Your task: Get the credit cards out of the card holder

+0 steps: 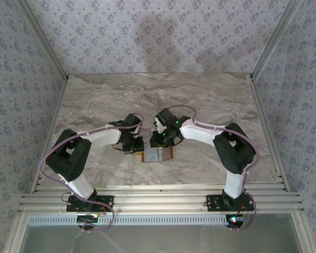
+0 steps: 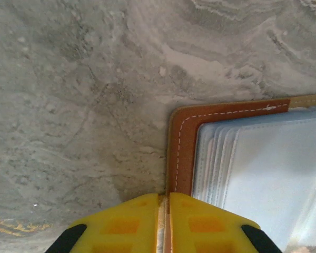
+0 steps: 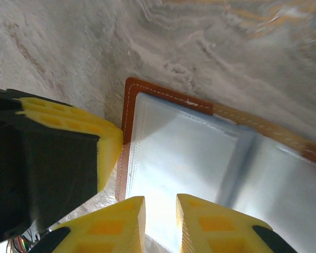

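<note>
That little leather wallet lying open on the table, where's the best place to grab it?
Probably the card holder by its stitched brown border, approached low from a short end: it lies flat and open, and that thin rim juts past the pale sleeves, so a pinch catches leather alone.

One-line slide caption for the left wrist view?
Left gripper astride the brown edge of the card holder, pale sleeves fanned, marble table beneath.
</note>
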{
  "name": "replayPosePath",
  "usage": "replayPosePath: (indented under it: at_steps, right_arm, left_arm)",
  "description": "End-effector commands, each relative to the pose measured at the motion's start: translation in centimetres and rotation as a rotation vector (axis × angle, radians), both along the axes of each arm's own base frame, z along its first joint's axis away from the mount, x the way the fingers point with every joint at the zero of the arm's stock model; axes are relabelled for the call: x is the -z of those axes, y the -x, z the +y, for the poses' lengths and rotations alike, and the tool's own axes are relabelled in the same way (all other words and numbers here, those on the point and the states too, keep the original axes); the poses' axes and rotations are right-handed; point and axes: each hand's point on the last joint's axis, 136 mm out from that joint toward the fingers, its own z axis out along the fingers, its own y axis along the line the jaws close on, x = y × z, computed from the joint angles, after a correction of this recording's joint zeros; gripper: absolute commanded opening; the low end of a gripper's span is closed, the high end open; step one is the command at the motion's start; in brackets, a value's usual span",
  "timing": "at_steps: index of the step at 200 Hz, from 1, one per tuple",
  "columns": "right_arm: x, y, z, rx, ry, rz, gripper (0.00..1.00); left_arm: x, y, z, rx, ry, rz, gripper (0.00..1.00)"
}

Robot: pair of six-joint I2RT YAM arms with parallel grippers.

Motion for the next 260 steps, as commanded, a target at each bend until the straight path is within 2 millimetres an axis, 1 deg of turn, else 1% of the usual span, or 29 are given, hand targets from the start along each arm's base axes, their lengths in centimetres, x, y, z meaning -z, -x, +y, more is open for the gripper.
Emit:
replayPosePath:
  at_steps: [1,34,57,75,92,106,138,161,166,222,244,260]
  right_arm:
    - [-0.8,-0.4,2.4,0.016,-0.069,0.029,0.23]
    - [0.6,0.1,3.5,0.009,-0.068,0.066,0.23]
    - [1.5,0.5,3.5,0.018,-0.048,0.088,0.23]
    - [2.1,0.8,2.9,0.027,-0.013,0.096,0.23]
    - [2.9,1.1,1.7,0.039,0.050,0.101,0.24]
    - [3.1,1.2,0.8,0.045,0.100,0.093,0.25]
    - [2.6,1.2,-0.9,0.051,0.191,0.058,0.30]
    - [2.1,1.1,-1.5,0.053,0.246,0.026,0.32]
    - [2.0,1.3,-2.0,0.053,0.274,0.029,0.33]
    - [0.9,0.9,-4.9,0.046,0.483,-0.058,0.47]
    - [0.4,0.7,-5.9,0.048,0.541,-0.083,0.50]
    - [0.0,0.7,-6.3,0.064,0.552,-0.087,0.51]
  left_arm:
    - [0.1,0.3,0.3,-0.011,0.030,0.009,0.14]
    - [0.7,0.8,0.5,-0.007,0.038,0.026,0.14]
    - [0.8,0.8,0.7,-0.010,0.043,0.028,0.14]
    - [0.9,0.9,0.8,-0.012,0.041,0.027,0.14]
    - [1.0,1.0,0.9,-0.012,0.039,0.031,0.14]
    - [1.1,1.2,1.0,-0.011,0.037,0.034,0.14]
    - [0.9,1.1,1.0,-0.013,0.036,0.030,0.14]
    - [0.9,1.1,1.0,-0.010,0.036,0.031,0.14]
    - [0.8,1.1,1.0,-0.011,0.036,0.031,0.14]
    - [0.5,1.2,1.1,-0.003,0.030,0.029,0.14]
    - [0.3,1.2,1.1,-0.003,0.031,0.029,0.14]
    - [0.1,1.0,1.1,-0.003,0.029,0.023,0.14]
